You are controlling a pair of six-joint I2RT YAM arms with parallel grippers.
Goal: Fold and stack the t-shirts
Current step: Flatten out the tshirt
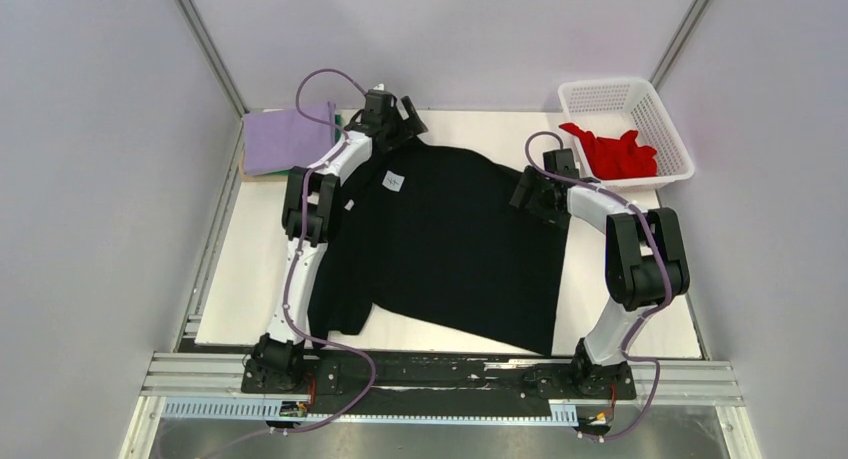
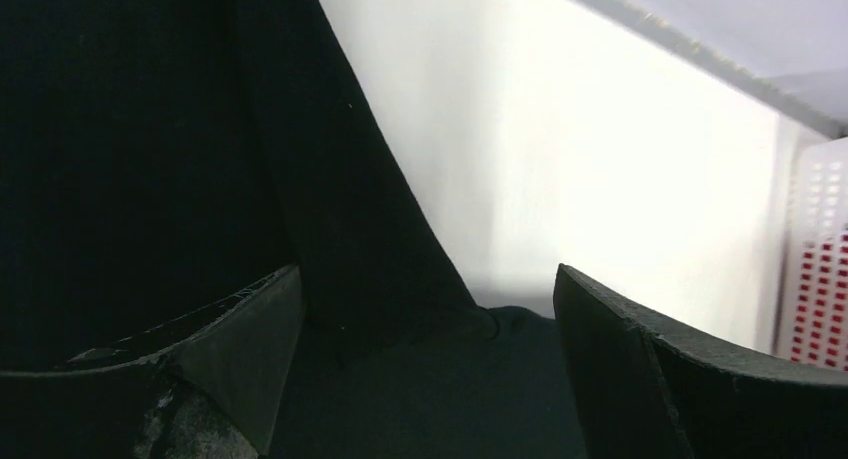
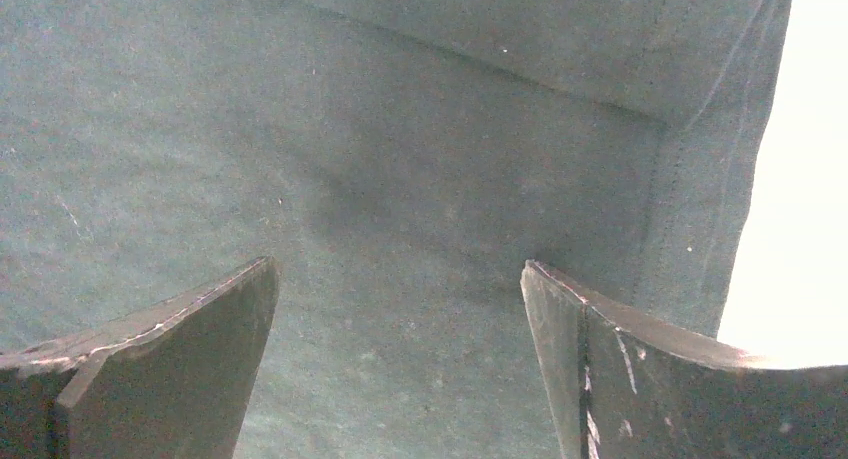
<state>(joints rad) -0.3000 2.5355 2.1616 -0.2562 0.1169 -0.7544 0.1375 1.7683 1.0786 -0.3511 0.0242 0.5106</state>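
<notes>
Looking from overhead, we see the black t-shirt [image 1: 450,249] spread flat on the white table [image 1: 240,299], one sleeve close to the front edge and bare board on both sides. Its long axis runs crosswise, with the neck label [image 1: 394,182] to the left and the hem to the right. The wrist views show the left gripper [image 2: 425,279] and right gripper [image 3: 395,264] spread wide, empty, over black cloth. Farthest back, a lilac t-shirt [image 1: 285,139] lies left; a red t-shirt [image 1: 615,154] sits in the basket [image 1: 665,119].

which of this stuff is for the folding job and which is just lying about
For the job: black tee, lilac tee, red tee.
Just there: basket holding the red tee, table.
</notes>
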